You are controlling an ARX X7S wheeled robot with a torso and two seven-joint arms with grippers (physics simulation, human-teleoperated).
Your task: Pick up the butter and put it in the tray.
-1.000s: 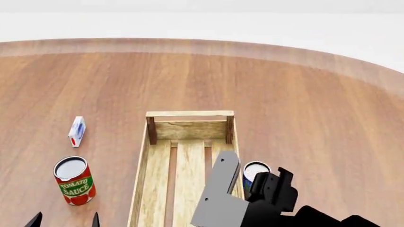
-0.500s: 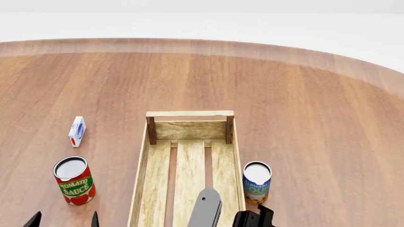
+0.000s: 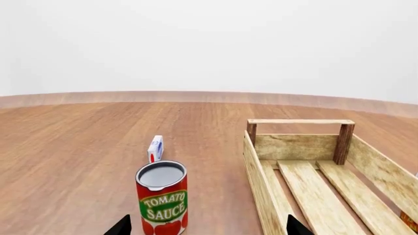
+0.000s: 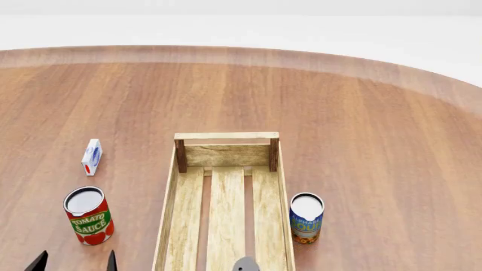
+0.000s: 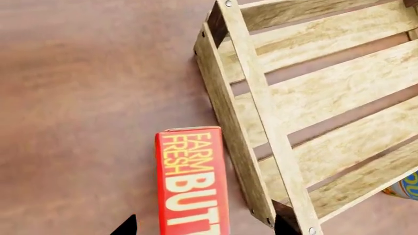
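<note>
The butter [image 5: 193, 181] lies on the bench [image 5: 85, 98] at the right wrist frame's bottom centre, just beside the tray [image 5: 245, 142]. Right claw [image 5: 203, 226] spread around it; left claw [image 3: 207, 226] spread, empty.

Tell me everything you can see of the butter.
The butter shows only in the right wrist view: a red-orange rectangular carton lettered "FARM FRESH BUTT…" in yellow and white, its far end cut off by the picture's edge. It lies flat on the wooden table, outside the tray, alongside the tray's end wall near a corner, close to it; contact cannot be told. Nothing grips it; the right gripper's fingertips show beside it.
</note>
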